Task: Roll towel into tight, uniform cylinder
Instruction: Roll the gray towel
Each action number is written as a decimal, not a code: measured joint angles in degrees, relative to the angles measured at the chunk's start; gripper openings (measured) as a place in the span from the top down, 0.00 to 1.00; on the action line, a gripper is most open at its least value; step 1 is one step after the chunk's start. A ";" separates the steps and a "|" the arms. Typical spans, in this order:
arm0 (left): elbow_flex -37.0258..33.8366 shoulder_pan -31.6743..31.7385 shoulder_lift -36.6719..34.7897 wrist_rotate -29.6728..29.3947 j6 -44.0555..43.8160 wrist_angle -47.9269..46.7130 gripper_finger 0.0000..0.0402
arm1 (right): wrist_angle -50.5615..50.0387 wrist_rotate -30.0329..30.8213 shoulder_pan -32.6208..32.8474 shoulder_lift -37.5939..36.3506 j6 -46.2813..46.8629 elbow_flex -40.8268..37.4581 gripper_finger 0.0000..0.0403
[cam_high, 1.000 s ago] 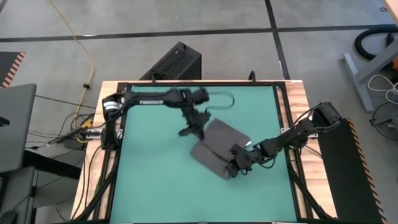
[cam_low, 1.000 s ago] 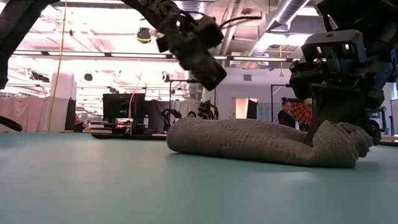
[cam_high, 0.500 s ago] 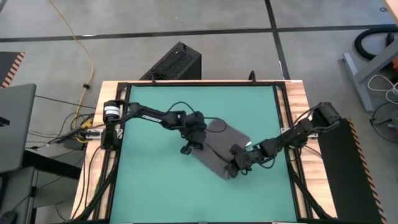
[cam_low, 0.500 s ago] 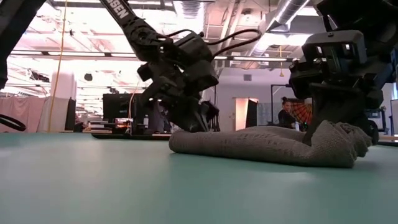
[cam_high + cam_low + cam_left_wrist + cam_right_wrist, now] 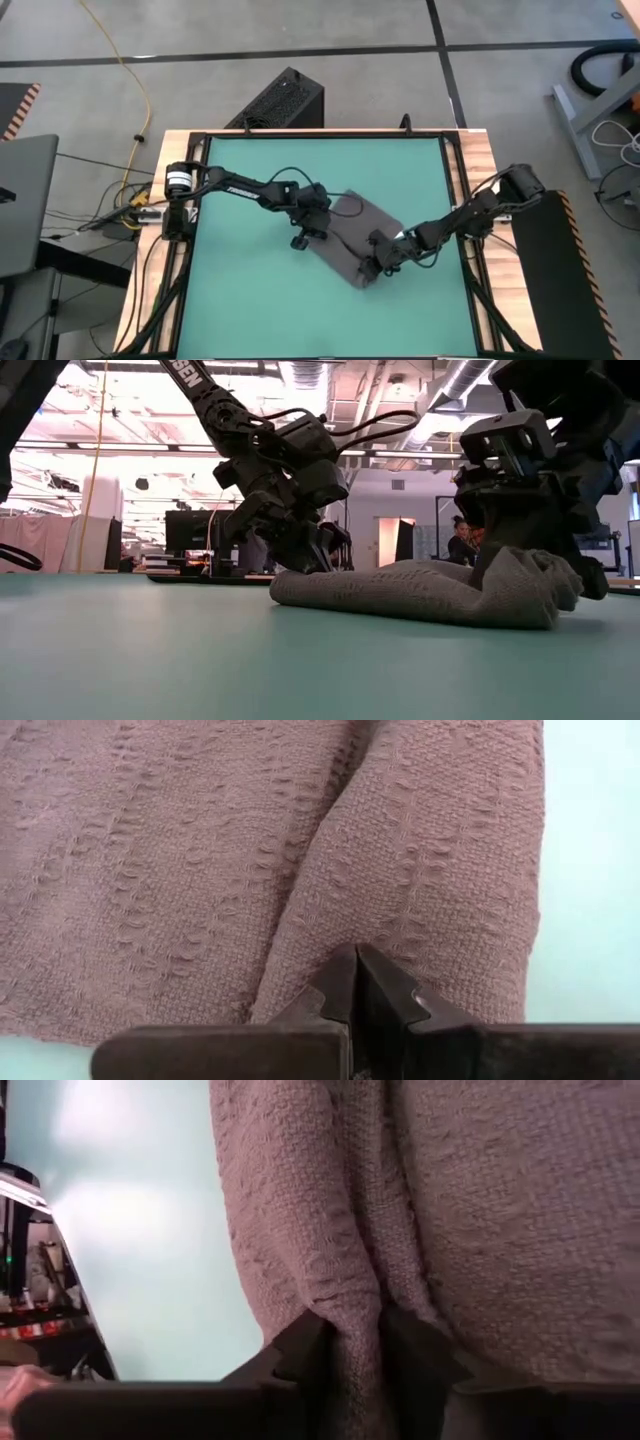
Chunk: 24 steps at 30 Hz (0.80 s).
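The dark grey towel (image 5: 352,238) lies partly rolled on the green table; the thick roll runs along its near-left side and a flat part (image 5: 365,212) lies beyond it. In the low view the towel (image 5: 420,592) is a low bundle, bunched at one end. My left gripper (image 5: 322,222) (image 5: 318,555) is shut and stands at the roll's far-left end. At the roll's near-right end is my right gripper (image 5: 375,262) (image 5: 500,560), with a ridge of cloth between its fingers. My left gripper (image 5: 357,960) rests its shut fingertips on the top of the towel's rolled fold (image 5: 400,910), near that fold's end. It slants down from the table's left side. The towel lies on the table under it. My right gripper (image 5: 357,1345) has a raised fold of the towel (image 5: 355,1305) between its two fingers, several layers thick, at the bunched end of the roll. It slants down from the table's right side. The fold stands up between the fingers (image 5: 415,1355); the rest of the towel lies on the table.
A black frame (image 5: 460,200) and wooden strips border the green table. Beyond the far edge stands a black box (image 5: 285,100). There is bare green surface to the left of the towel and in front of it (image 5: 250,300). A person (image 5: 462,540) shows far back in the room.
My left gripper has come down from above the towel's far-left end onto it, tipping more steeply downward, and has then stayed there. My right gripper has kept its place at the roll's other end. The towel has stayed put.
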 joint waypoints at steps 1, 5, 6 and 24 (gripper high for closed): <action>0.00 -0.13 0.00 -0.04 0.00 -0.09 1.00 | -0.44 -0.04 -0.03 -0.58 -0.07 -0.01 0.67; 0.04 -0.49 -0.01 -0.97 0.61 -0.95 1.00 | -5.65 0.02 -0.28 -4.89 -0.76 -0.07 0.62; 0.07 -0.53 -0.01 -1.27 0.61 -1.16 1.00 | -7.80 0.09 -0.28 -6.19 -0.75 -0.07 0.61; 0.04 -0.54 0.01 -2.18 -2.05 -2.37 1.00 | -8.65 13.94 3.32 -19.94 -17.98 0.42 0.66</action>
